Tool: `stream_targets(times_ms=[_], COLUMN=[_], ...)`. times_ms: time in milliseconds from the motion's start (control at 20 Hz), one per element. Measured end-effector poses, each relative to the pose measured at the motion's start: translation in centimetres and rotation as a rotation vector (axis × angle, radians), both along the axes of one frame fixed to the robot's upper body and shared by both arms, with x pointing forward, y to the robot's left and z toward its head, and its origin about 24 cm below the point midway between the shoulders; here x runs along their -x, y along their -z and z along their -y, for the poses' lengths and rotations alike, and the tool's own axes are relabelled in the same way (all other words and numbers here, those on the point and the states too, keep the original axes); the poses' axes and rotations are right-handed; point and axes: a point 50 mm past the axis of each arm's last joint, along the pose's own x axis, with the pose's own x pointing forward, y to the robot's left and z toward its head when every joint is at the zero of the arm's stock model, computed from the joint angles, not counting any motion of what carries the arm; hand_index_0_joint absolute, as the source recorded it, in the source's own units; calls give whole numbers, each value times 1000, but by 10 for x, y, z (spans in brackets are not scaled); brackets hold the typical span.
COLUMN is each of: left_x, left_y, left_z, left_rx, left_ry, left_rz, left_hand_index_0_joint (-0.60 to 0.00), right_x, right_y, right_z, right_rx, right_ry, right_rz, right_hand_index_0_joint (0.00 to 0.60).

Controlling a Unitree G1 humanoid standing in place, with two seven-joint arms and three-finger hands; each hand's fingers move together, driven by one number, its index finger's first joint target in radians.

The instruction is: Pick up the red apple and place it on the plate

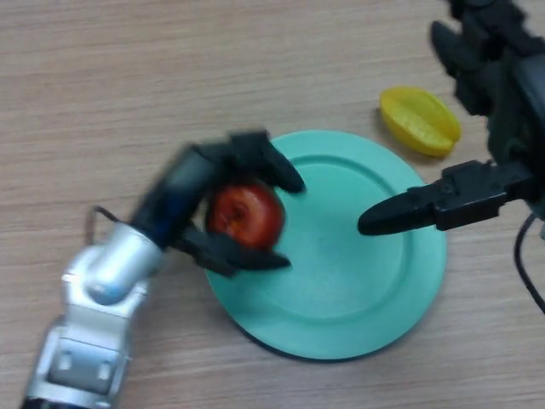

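The task looks close to done, though not finished. The left hand (213,209) comes in from the lower left and has its fingers and thumb curled round the red apple (247,215), one dark finger arching over the top of the fruit and another hooking under its lower side — so the pick-up is evidently made. The apple sits over the left edge of the green plate (375,290), inside the rim rather than out on the wooden table (128,85); whether it already rests on the plate's surface or is held just above it cannot be told from this one view. What is left, as I judge it, is to settle the apple down if it is not yet down, loosen the hold and draw the hand away so the fruit stays put. The apple itself is round, glossy and deep red, with a paler highlight and a small dimple near its top, and only its middle shows between the fingers. The right hand (443,204) hangs over the plate's right side with its fingers straight and apart, clasping nothing — idle, it seems. A yellow fruit-shaped thing (419,121) lies on the table just beyond the plate's upper right rim.
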Motion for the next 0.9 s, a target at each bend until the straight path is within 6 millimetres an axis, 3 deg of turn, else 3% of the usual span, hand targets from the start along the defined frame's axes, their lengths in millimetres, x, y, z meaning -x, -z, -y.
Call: stream_targets(times_ms=[50, 150, 300, 400, 650, 900], left_x=[-1, -4, -11, -21, -24, -12], left_y=[8, 8, -3, 1, -8, -53], left_z=[6, 14, 16, 15, 9, -20], left_rx=[-86, -79, 3, 16, 44, 233], left_ry=[26, 54, 39, -14, -57, -115], left_rz=[16, 9, 45, 42, 72, 150], left_hand_index_0_joint=[-600, -600, -200, 0, 0, 0], right_x=[0, 1, 3, 4, 1, -6], right_y=[-1, -4, -7, -7, -13, -12], right_z=[3, 9, 14, 23, 37, 41], right_rx=[0, -3, 3, -6, 10, 3], right_ry=[-3, 9, 23, 20, 60, 86], right_rz=[1, 9, 28, 28, 86, 95], right_hand_index_0_joint=[0, 0, 0, 0, 0, 0])
